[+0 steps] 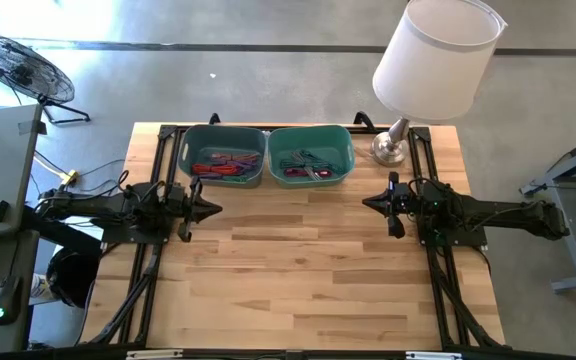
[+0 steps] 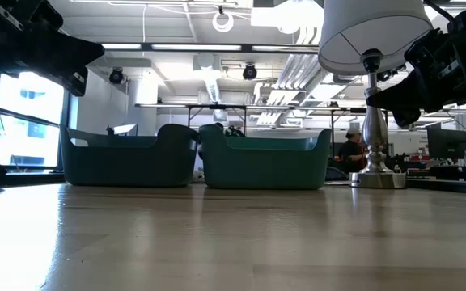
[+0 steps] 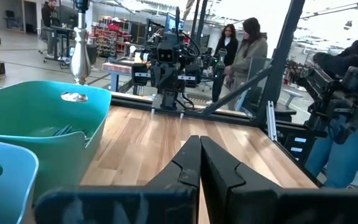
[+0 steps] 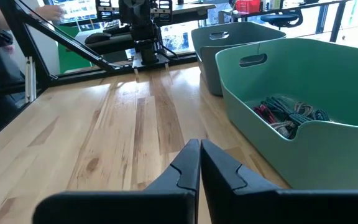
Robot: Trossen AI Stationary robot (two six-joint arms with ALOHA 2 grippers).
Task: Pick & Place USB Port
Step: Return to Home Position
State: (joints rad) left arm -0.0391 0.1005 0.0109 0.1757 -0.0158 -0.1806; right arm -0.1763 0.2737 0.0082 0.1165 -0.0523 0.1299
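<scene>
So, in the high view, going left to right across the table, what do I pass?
left gripper, blue bin, green bin, right gripper. The lamp overlaps the right gripper's span, so it is left out.

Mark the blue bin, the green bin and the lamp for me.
blue bin (image 1: 226,183): high view, on the wall facing the arms.
green bin (image 1: 313,183): high view, on the wall facing the arms.
lamp (image 1: 388,151): high view, on its metal base.
</scene>
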